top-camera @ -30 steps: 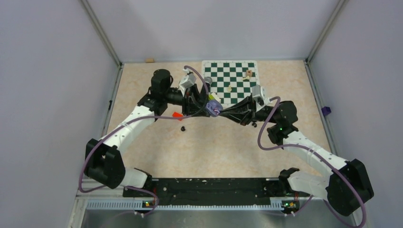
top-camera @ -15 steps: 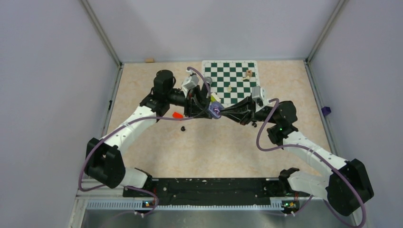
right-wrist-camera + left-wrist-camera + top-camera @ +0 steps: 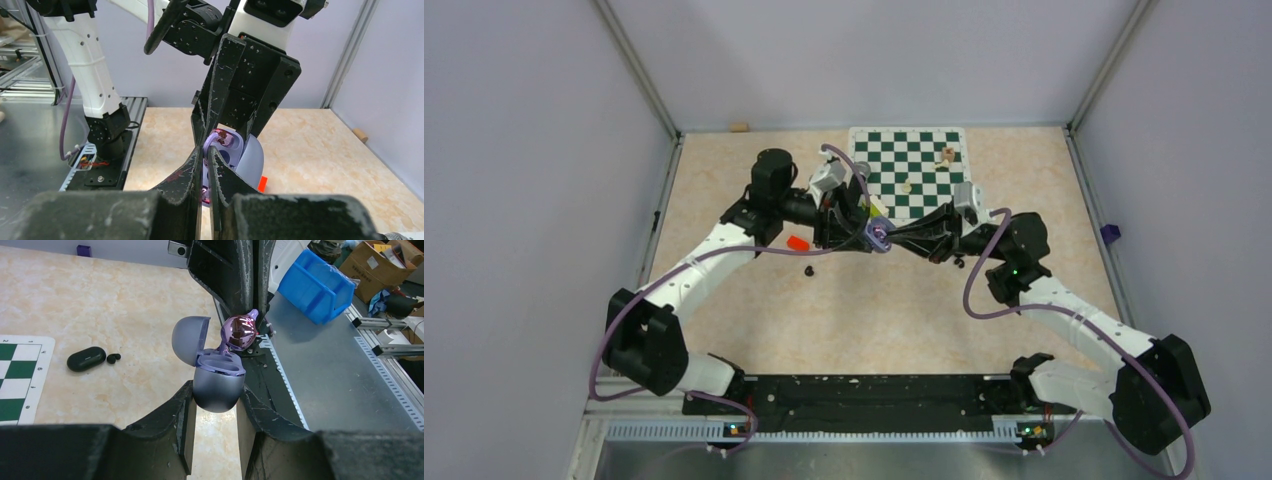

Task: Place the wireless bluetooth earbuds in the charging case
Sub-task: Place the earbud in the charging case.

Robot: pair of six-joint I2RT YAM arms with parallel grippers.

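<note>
My left gripper (image 3: pixel 215 400) is shut on the pale purple charging case (image 3: pixel 218 387) and holds it above the table with its lid (image 3: pixel 189 340) open. My right gripper (image 3: pixel 205 155) is shut on a glossy purple earbud (image 3: pixel 240 331) and holds it at the case's open top, touching its rim. The two grippers meet at the table's middle (image 3: pixel 879 232). One tiny black earbud (image 3: pixel 809 270) lies on the table in front of the left gripper. Another black bud (image 3: pixel 113 358) lies beside a small black case (image 3: pixel 86 359).
A red block (image 3: pixel 798 242) lies under the left wrist. A green and white chessboard (image 3: pixel 914 165) with a few small pieces lies at the back. A small wooden piece (image 3: pixel 739 127) sits at the back wall. Walls enclose the table on both sides.
The left wrist has shifted slightly to the right with the case. The right gripper with the purple earbud has stayed close against the case opening.
</note>
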